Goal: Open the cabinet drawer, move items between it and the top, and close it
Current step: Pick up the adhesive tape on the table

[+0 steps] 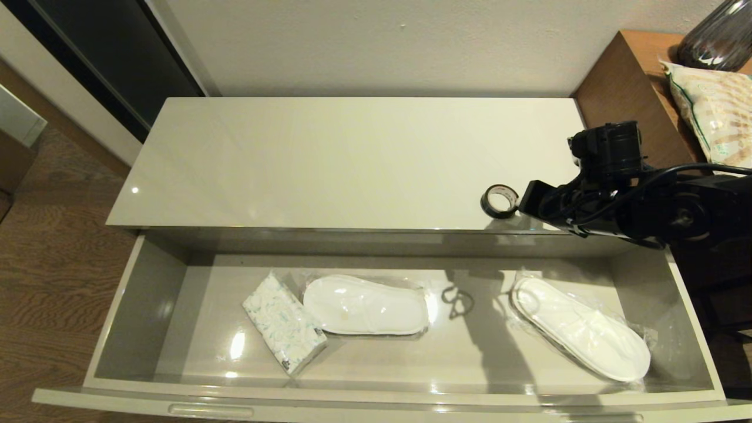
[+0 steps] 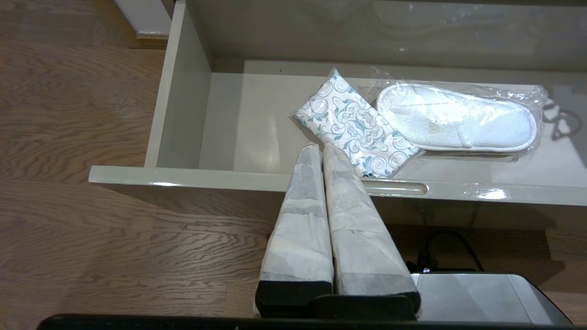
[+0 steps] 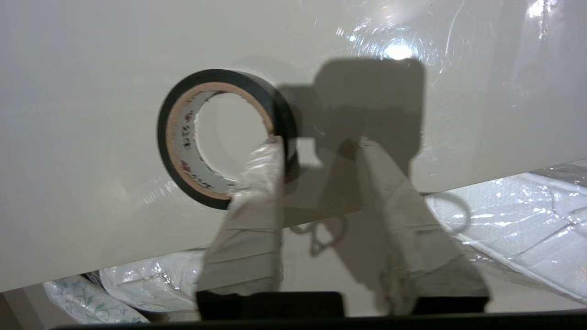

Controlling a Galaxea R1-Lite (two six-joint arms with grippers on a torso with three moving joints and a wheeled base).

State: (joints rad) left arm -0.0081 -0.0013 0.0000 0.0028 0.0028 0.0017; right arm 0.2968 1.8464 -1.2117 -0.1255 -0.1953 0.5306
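You see the top [image 1: 329, 158] of the cabinet bare except near its front right edge, and below it the cabinet drawer [image 1: 141, 305] stands pulled fully out, with two wrapped white slippers [image 1: 364, 305] and the tissue pack [image 1: 285, 332] lying on its floor. On the top the black tape roll [image 3: 220, 137] lies flat; the right gripper [image 3: 316, 151] has its fingers parted and holds nothing, one finger [image 3: 261, 174] over the roll's rim. The left gripper [image 2: 321, 153] hangs before the drawer front, fingers pressed together and empty.
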